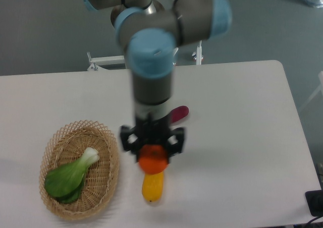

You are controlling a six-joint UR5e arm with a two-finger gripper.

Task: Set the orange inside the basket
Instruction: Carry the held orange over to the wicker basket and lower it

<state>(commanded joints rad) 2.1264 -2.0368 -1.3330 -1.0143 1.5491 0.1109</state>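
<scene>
Jaws of gripper [153, 146] clamp the round orange [153, 163] between them, right of basket [108, 186], above tabletop [242, 162].

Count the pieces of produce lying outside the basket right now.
2 on the table: the yellow mango-like fruit under the gripper, and the purple vegetable, partly hidden by the arm. The orange is held; the bok choy is in the basket.
</scene>
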